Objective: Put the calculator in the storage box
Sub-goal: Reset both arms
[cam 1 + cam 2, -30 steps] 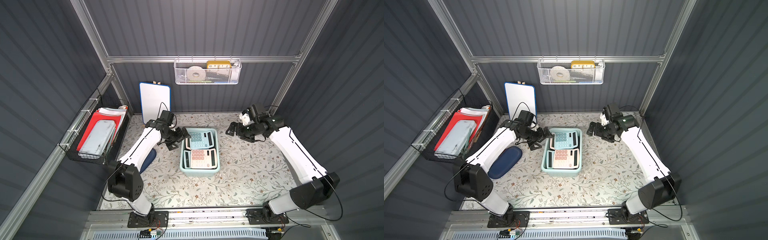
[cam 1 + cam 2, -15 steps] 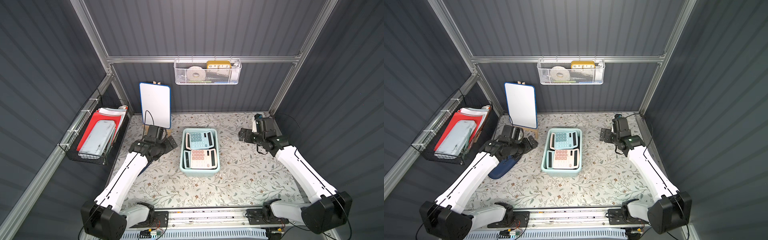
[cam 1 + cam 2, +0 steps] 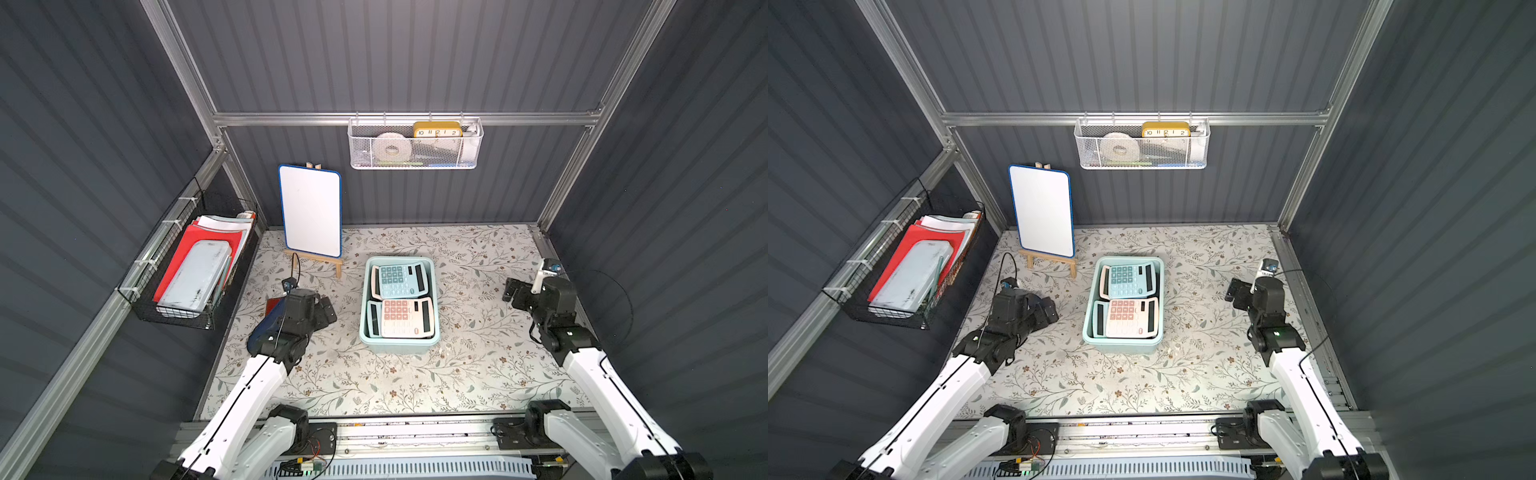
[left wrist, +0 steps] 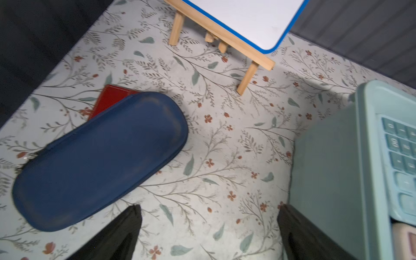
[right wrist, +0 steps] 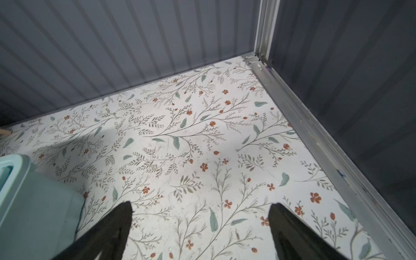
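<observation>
Floral surface (image 3: 478, 353) holds the storage box (image 3: 399, 347), blue and pink calculators (image 3: 401, 318) inside: likely light, stiff, slick; pinch long edges. Both jaws gape empty.

Smooth plastic storage box (image 3: 399, 347), wooden easel (image 4: 225, 40), perhaps cloth navy pouch (image 4: 101, 162)

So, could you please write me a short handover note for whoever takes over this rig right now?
Left claw: open, empty, above the table beside the blue pencil case.
Right claw: open, empty, over the table, clear of the box.
Storage box: holds teal and pink calculators.
Done: the calculators are in.
To do: no calculator in view outside the box; probably just park the arms.
</observation>
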Motion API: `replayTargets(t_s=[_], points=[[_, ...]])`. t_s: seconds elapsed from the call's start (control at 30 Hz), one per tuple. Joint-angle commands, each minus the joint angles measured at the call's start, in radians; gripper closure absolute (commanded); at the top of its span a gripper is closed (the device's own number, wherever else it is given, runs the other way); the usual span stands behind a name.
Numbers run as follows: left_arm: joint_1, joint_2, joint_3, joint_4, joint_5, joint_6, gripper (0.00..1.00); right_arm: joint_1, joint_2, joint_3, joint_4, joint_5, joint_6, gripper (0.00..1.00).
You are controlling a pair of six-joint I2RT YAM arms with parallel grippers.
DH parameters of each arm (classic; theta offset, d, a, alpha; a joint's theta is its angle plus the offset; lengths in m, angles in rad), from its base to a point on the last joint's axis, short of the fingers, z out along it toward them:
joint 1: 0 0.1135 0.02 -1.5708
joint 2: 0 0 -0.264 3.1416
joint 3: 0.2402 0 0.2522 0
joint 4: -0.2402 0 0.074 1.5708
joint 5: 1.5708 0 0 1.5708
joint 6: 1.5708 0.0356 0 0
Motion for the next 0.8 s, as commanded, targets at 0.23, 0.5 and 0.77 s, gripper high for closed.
replayTargets(t_s=[0.23,0.5,0.77], points=[[0.163,0.028,-0.157,0.309,-0.090,0.132,0.01,-0.126,-0.023,-0.237,0.314,-0.086,0.000,0.01],[0.288,0.181,-0.306,0.708,0.050,0.277,0.00,-0.134,0.180,-0.278,0.553,-0.097,0.002,0.01],[0.346,0.411,-0.324,1.017,0.144,0.362,0.01,-0.133,0.328,-0.316,0.829,-0.100,-0.019,0.01]])
